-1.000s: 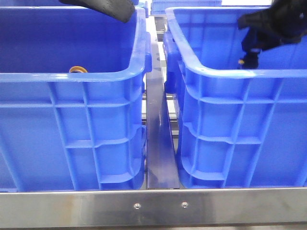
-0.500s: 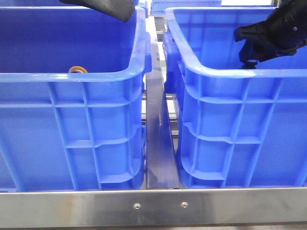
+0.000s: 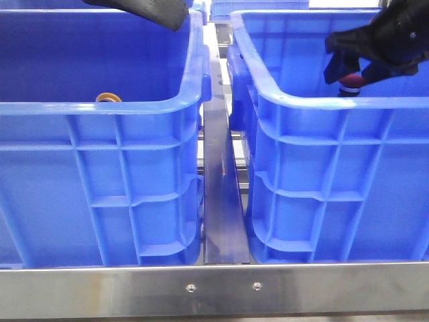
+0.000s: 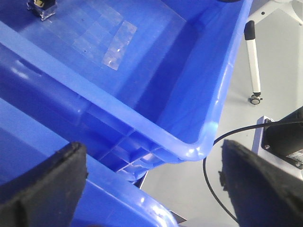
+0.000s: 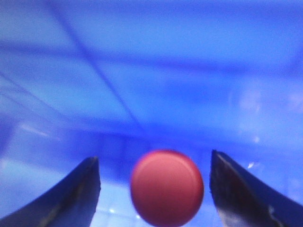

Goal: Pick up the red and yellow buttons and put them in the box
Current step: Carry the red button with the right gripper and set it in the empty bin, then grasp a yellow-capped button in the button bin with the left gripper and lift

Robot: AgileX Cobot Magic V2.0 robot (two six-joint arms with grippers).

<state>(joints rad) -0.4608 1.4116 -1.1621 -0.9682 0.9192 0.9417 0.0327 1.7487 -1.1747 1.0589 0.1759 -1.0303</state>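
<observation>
Both pairs of jaws stand spread, but only the right pair has anything between them. In the right wrist view the red button [image 5: 167,187] shows its domed cap midway between the two dark fingers [image 5: 75,198], with a blue gap on each side of it, so the pads do not look pressed against the cap; whether they grip its base lower down cannot be told, since the picture is blurred. From the front, the right gripper [image 3: 351,74] hangs over the right box [image 3: 322,181], just above its near rim, with the red cap peeking out under the black fingers. The left gripper [image 4: 156,182] hovers with its jaws wide apart and nothing between them, looking down on a corner of a blue crate [image 4: 208,127] and the grey floor beyond; a small clear part [image 4: 41,6] lies on that crate's bottom. In the front view the left arm [image 3: 151,10] shows only at the top edge, above the left box [image 3: 100,174]. Behind that box's near rim, the yellow button [image 3: 107,98] is partly visible inside.
</observation>
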